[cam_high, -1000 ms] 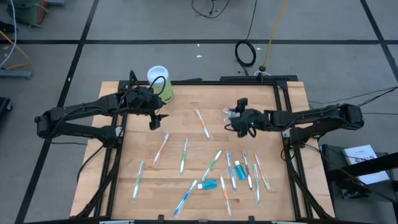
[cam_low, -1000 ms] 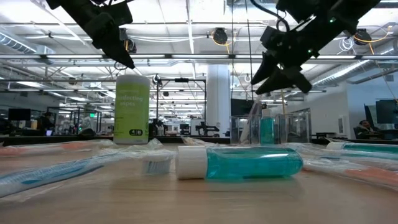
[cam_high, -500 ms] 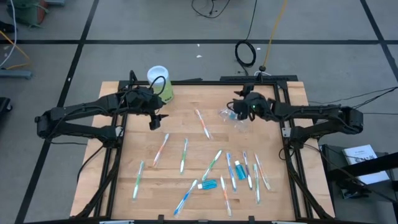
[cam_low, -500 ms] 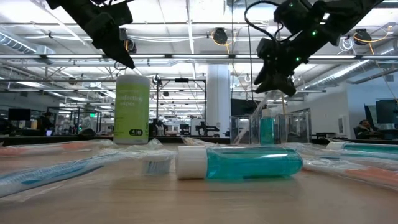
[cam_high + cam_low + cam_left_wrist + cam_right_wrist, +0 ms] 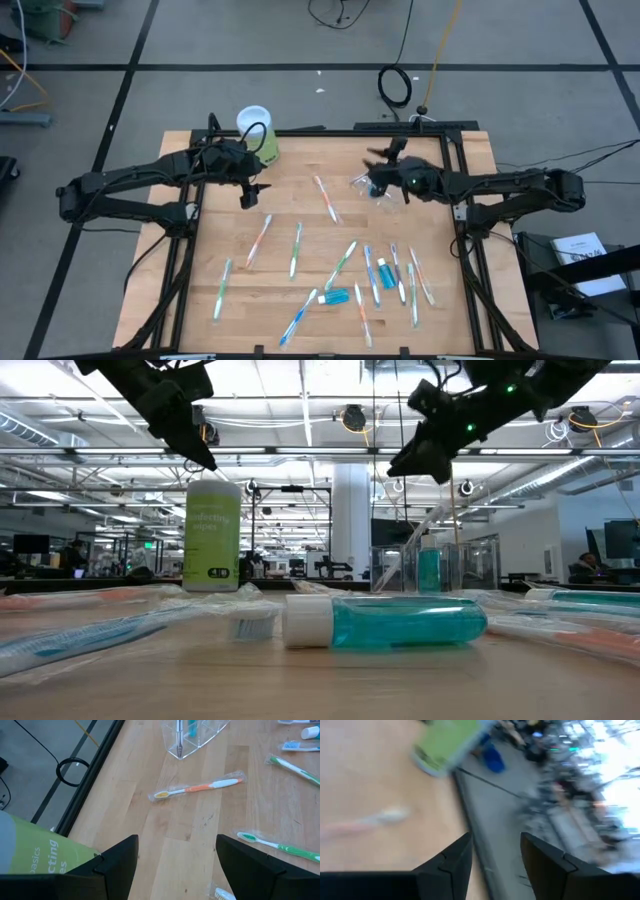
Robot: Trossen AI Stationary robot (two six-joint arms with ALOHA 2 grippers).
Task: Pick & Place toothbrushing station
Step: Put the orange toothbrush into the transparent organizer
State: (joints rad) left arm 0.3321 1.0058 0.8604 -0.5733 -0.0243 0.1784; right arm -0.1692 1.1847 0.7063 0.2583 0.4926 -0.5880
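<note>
The wooden table (image 5: 300, 170) carries the light-green canister (image 5: 262, 142), just beside the left gripper (image 5: 248, 196), whose jaws stand spread wide and empty. The small clear plastic cup (image 5: 366, 184), see-through with a blue tube and a brush inside, sits right under the right gripper (image 5: 381, 176); its jaws show a gap, with nothing pinched. Since a second ago that gripper has swung back over the cup. Thin toothbrushes (image 5: 327, 199) and blue toothpaste tubes (image 5: 334, 297) lie scattered well short of both jaws.
</note>
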